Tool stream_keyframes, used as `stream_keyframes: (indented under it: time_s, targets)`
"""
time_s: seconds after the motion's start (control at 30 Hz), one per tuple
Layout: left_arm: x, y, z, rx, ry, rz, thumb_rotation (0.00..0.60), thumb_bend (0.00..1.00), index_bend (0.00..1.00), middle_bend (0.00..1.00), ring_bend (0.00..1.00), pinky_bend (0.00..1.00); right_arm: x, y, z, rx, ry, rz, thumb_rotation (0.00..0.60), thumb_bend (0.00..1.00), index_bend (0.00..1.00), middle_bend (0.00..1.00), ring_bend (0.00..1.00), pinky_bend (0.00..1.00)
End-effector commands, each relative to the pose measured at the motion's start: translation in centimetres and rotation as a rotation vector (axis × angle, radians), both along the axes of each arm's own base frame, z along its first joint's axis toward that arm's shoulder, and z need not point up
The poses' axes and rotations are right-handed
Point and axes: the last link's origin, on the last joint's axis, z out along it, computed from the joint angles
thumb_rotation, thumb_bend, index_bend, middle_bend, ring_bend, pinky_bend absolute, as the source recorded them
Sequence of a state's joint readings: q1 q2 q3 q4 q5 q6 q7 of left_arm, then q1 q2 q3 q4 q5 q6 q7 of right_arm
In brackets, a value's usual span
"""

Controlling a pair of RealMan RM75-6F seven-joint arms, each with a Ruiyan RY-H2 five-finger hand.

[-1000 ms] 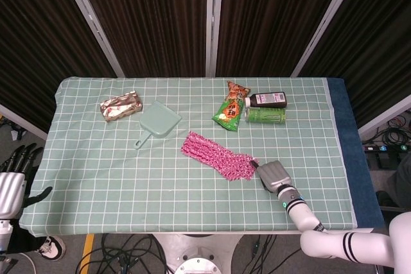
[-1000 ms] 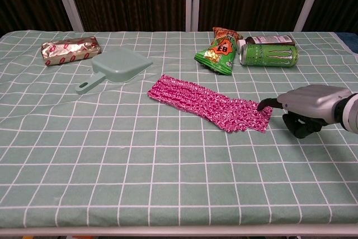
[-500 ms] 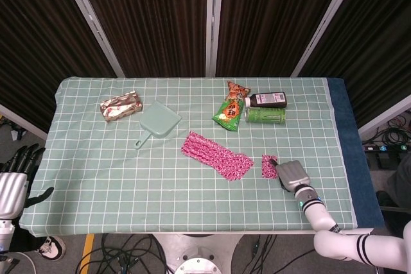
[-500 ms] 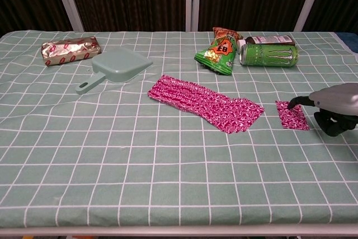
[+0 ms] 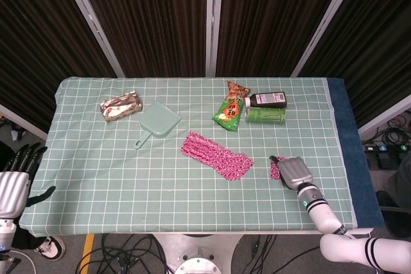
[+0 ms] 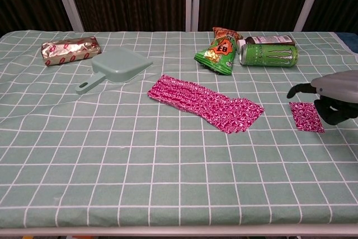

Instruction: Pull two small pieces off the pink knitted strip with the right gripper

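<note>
My right hand (image 6: pixel 334 96) hovers over the small detached pink knitted piece (image 6: pixel 306 117) at the table's right side; whether its fingers grip that piece I cannot tell. The long pink knitted strip (image 6: pixel 204 102) lies to this hand's left, its long axis running diagonally, near end toward me. My left hand (image 5: pixel 14 181), open, hangs off-table, well apart.

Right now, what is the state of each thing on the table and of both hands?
Pink knitted strip: flat, one piece off.
Torn pink piece: flat, apart from strip.
Right hand: above the piece, thumb lifted, holding nothing.
Left hand: off the table, fingers apart.
Green can: on its side.
Dark bottle: on its side.
Dustpan: empty.
</note>
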State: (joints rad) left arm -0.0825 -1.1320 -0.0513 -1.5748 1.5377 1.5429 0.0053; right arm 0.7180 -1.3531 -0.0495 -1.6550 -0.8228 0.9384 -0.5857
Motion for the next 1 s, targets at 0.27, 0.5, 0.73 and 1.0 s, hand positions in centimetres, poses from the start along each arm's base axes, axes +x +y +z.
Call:
stream_keyframes:
  time_s: [0.27, 0.5, 0.73, 1.0]
  targets:
    - [-0.1, -0.2, 0.6, 0.013, -0.001, 0.006, 0.600, 0.14, 0.11, 0.07, 0.04, 0.23, 4.4, 0.0, -2.6, 0.066, -0.021, 0.104, 0.600, 1.00, 0.12, 0.90, 0.89, 0.80]
    - [-0.3, -0.3, 0.7, 0.014, -0.004, 0.010, 0.600, 0.14, 0.11, 0.07, 0.04, 0.23, 4.4, -0.2, -3.9, 0.086, 0.012, 0.073, 0.600, 1.00, 0.12, 0.90, 0.89, 0.80]
    - [-0.4, -0.1, 0.6, 0.014, -0.006, 0.016, 0.600, 0.14, 0.11, 0.07, 0.04, 0.23, 4.2, -0.3, -4.7, 0.101, 0.032, 0.062, 0.600, 1.00, 0.12, 0.90, 0.89, 0.80]
    - [-0.4, -0.2, 0.7, 0.017, -0.007, 0.014, 0.600, 0.14, 0.11, 0.07, 0.04, 0.23, 4.1, 0.1, -4.8, 0.113, 0.041, 0.065, 0.600, 1.00, 0.12, 0.90, 0.89, 0.80]
